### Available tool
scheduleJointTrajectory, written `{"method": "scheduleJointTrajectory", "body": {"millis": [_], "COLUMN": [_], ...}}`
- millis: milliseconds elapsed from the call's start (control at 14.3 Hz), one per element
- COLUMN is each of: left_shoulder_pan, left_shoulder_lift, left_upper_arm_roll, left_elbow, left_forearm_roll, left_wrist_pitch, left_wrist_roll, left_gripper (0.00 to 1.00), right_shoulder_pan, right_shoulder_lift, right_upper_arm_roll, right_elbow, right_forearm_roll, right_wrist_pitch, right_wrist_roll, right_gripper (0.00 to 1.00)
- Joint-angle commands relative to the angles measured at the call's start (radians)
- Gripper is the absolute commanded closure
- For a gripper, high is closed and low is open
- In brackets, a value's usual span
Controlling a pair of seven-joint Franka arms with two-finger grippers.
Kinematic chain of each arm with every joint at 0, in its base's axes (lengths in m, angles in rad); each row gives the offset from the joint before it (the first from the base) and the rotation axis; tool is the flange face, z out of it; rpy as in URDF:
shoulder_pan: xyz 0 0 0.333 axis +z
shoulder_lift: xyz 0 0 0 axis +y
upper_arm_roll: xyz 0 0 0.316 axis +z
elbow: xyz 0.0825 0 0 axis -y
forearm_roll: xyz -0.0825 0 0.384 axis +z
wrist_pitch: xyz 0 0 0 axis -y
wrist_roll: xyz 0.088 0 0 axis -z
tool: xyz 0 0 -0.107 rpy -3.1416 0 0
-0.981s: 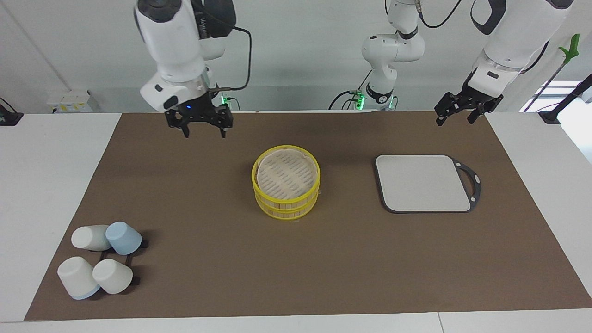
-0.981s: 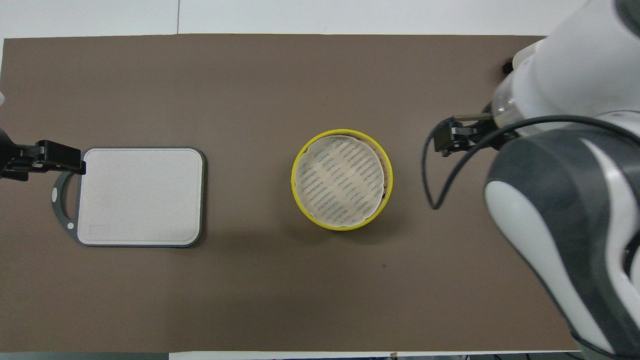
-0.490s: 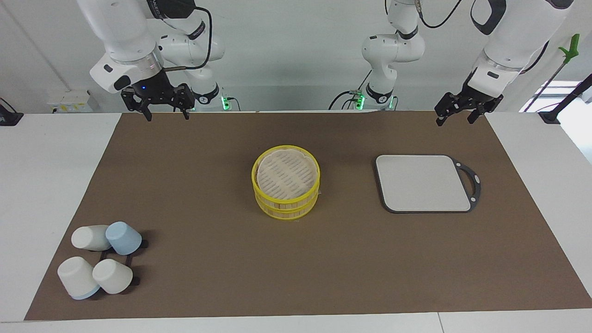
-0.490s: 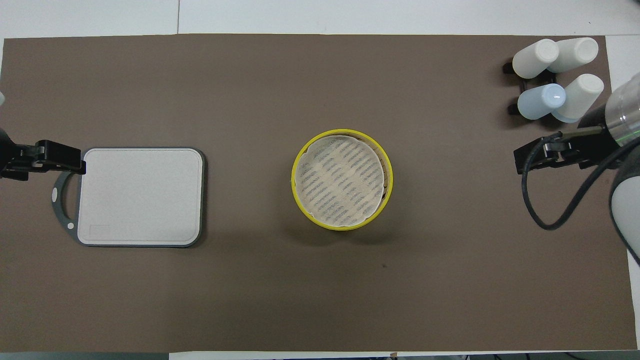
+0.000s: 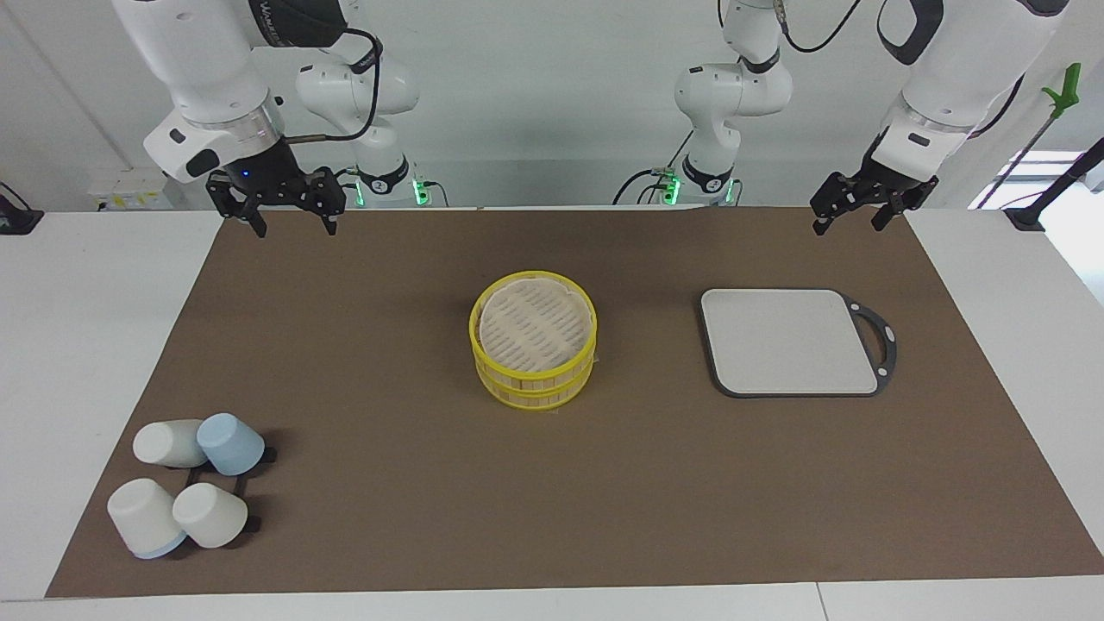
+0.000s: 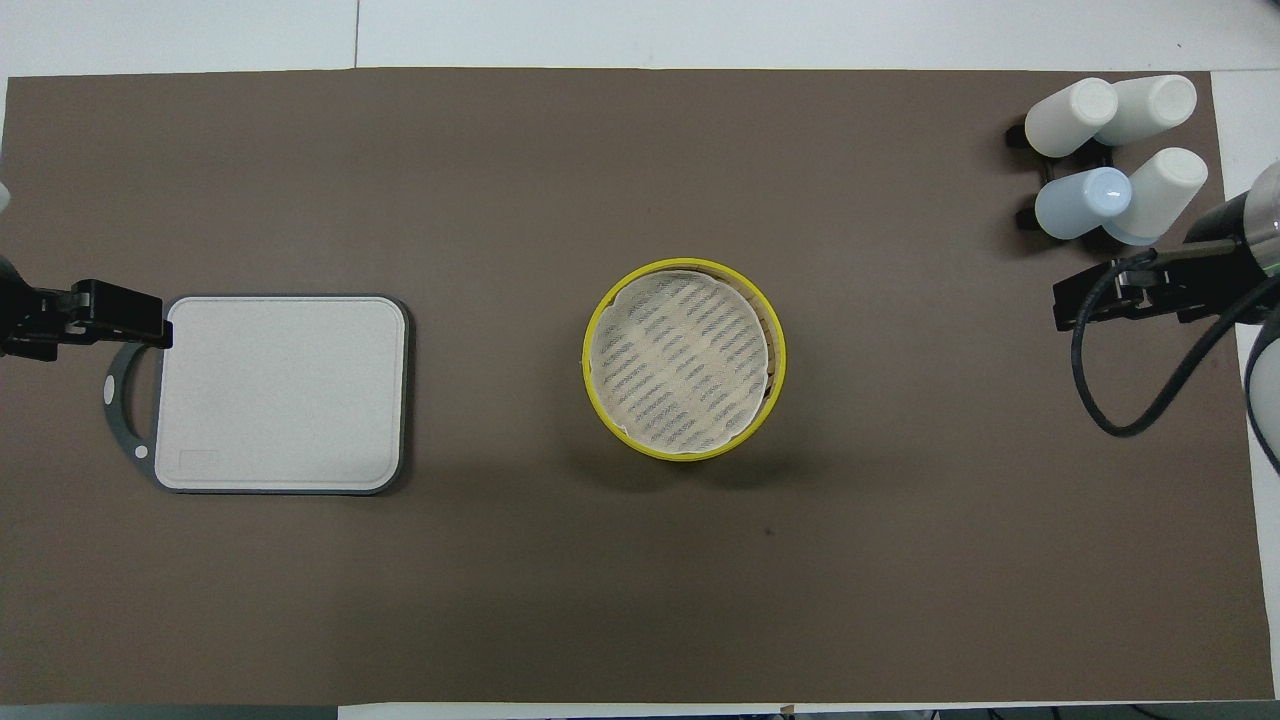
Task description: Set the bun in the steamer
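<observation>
The steamer stands in the middle of the brown mat, a round basket with yellow rims and a pale woven top; it also shows in the overhead view. No bun shows in either view. My right gripper is open and empty, up in the air over the mat's edge at the right arm's end; it shows in the overhead view beside the cups. My left gripper is open and empty, over the middle of the mat's edge at the left arm's end, beside the grey board's handle in the overhead view.
A grey rectangular board with a dark handle lies toward the left arm's end. Several upturned cups, white and one pale blue, stand on a black rack at the right arm's end, farther from the robots than the steamer.
My right gripper has drawn away from the steamer toward the right arm's end of the mat, uncovering the cups in the overhead view. The left arm has not moved.
</observation>
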Motion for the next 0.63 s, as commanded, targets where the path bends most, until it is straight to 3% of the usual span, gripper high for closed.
{"method": "scheduleJointTrajectory", "body": {"millis": [0,561], "left_shoulder_pan": [0.009,0.009], "left_shoulder_lift": [-0.017,-0.017], "left_upper_arm_roll": [-0.002,-0.003], "left_elbow": [-0.018,-0.017], "left_forearm_roll": [-0.017,-0.017], "left_wrist_pitch": [0.016,0.016], "left_wrist_roll": [0.013,0.01], "left_gripper": [0.0,0.0], "right_shoulder_pan": [-0.011,-0.011], "right_shoulder_lift": [-0.011,-0.016], "right_upper_arm_roll": [0.005,0.005], "right_elbow": [-0.007,-0.003], "right_forearm_roll": [0.011,0.011], "right_wrist_pitch": [0.015,0.009], "right_wrist_roll": [-0.013,-0.013], "right_gripper": [0.0,0.0]}}
